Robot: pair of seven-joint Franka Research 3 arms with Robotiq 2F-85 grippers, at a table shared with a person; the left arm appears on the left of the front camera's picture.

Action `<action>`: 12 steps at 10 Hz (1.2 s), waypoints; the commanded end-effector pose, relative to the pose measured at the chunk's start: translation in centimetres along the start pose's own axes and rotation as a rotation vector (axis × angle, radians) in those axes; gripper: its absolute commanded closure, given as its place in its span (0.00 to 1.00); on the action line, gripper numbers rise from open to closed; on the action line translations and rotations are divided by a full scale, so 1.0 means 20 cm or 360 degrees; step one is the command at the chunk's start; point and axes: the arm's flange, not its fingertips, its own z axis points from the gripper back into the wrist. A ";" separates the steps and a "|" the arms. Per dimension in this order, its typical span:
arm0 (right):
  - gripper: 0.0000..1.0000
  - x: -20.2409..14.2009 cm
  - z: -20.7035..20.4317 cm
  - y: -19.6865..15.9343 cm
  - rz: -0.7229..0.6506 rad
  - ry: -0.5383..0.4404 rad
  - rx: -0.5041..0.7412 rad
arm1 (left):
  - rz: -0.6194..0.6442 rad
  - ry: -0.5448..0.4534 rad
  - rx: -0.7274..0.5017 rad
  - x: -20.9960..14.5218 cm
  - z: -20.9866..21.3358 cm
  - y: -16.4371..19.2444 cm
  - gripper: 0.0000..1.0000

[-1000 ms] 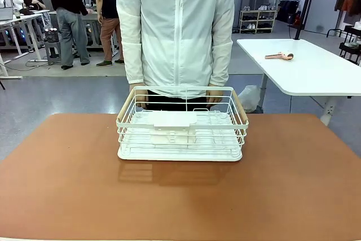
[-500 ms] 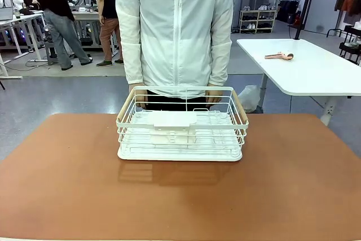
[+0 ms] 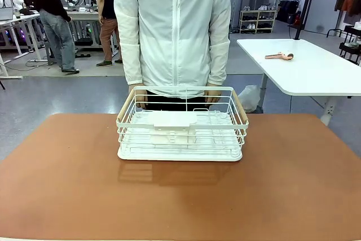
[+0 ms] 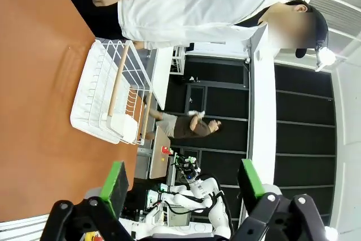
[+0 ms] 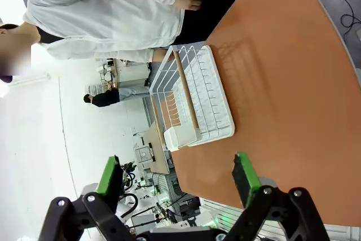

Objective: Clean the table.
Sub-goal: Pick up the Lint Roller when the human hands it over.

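table (image 3: 282, 196) near edge cut off; basket (image 3: 181, 125) partly hides person's hands (image 3: 213, 94).

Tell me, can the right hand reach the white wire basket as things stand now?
Probably yes. The right hand is open, and only bare table lies between it and the white wire basket; the person just stands behind it.

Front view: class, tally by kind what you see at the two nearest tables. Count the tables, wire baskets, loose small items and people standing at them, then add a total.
Tables: 2, the reddish-brown table and the white-topped table
White wire basket: 1
Small pinkish item on the white-topped table: 1
Person standing at the reddish-brown table: 1
Total: 5
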 end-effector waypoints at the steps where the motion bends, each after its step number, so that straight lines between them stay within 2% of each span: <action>1: 0.00 -0.01 0.01 0.01 0.0015 -0.0001 0.0029 | -0.0012 0.0021 -0.0020 0.00 0.01 -0.01 0.00; 12: 0.00 -0.01 0.01 0.01 0.0015 -0.0001 0.0029 | -0.0012 0.0021 -0.0020 0.00 0.01 -0.01 0.00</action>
